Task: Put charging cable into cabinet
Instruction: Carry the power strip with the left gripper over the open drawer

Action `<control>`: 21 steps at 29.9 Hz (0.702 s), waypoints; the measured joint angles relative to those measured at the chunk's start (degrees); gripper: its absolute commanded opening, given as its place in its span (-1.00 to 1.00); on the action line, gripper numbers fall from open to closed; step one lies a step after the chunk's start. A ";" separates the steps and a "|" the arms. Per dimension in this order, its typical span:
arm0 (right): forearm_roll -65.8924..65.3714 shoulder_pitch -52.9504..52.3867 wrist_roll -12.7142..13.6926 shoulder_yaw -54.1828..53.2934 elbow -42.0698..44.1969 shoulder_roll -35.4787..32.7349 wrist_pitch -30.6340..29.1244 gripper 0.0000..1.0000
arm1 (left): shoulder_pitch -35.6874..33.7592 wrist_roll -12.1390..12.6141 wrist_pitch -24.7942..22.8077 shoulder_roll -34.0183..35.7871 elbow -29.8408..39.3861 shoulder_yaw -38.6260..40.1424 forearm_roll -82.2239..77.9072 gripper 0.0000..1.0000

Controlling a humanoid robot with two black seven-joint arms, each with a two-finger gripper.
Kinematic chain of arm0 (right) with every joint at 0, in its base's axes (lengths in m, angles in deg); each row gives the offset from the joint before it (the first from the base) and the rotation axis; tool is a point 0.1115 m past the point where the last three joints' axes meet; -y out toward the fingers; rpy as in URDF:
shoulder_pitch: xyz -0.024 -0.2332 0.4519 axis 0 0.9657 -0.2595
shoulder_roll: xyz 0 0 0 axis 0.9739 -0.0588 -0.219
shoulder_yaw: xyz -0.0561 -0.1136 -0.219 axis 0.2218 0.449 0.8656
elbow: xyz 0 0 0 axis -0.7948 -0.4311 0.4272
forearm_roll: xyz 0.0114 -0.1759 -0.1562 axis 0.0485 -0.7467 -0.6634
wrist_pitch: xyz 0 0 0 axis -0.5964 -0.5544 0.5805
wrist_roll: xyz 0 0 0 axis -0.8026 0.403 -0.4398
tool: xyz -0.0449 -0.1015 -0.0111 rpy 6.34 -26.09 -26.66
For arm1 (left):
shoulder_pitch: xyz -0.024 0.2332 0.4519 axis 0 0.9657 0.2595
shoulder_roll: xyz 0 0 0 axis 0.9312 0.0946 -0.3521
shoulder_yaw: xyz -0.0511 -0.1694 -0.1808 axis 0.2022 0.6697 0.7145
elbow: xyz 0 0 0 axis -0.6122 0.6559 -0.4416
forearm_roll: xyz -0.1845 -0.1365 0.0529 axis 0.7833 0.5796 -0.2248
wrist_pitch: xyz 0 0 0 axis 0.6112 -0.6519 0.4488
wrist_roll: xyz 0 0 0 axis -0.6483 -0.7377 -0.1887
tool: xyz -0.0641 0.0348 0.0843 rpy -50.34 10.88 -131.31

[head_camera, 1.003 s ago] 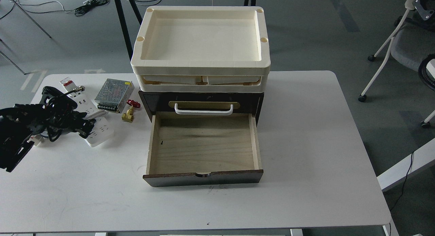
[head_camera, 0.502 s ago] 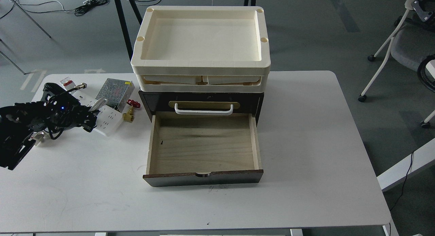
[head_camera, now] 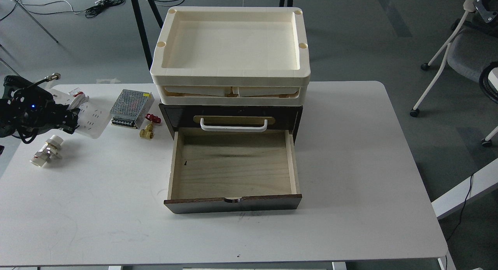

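While the cabinet's [head_camera: 229, 118] bottom drawer [head_camera: 233, 170] is sitting pulled out w/ bare plywood showing, left end effector [head_camera: 72, 120] is gripping the power strip [head_camera: 90, 120] at table's [head_camera: 350, 165] left edge, strip tilting up, near perforated metal box [head_camera: 130, 107]. Finger gap: can't tell.

Even, diffuse daylight, bright without glare. The white table [head_camera: 350, 153] is evenly lit; the open drawer [head_camera: 233, 167] casts only a soft shadow at its front. The charging cable [head_camera: 90, 117] looks motion-blurred; elsewhere focus is sharp
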 measured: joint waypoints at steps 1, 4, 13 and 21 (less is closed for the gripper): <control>0.00 0.00 0.00 0.00 0.00 0.00 0.00 0.99 | 0.00 0.00 0.01 0.83 0.03 -0.06 1.03 -1.00; 0.00 0.00 0.00 0.00 0.06 0.00 0.00 0.99 | -0.08 0.00 -0.04 4.03 0.22 0.11 2.66 -1.00; 0.00 -0.12 -0.01 -0.19 0.28 -0.04 0.00 0.99 | -0.19 0.06 -10.55 15.11 5.22 0.81 11.66 -1.00; 0.00 -0.26 -0.07 -0.26 0.42 0.18 0.01 0.99 | -0.32 -0.01 -22.04 37.13 42.00 2.15 20.30 -1.00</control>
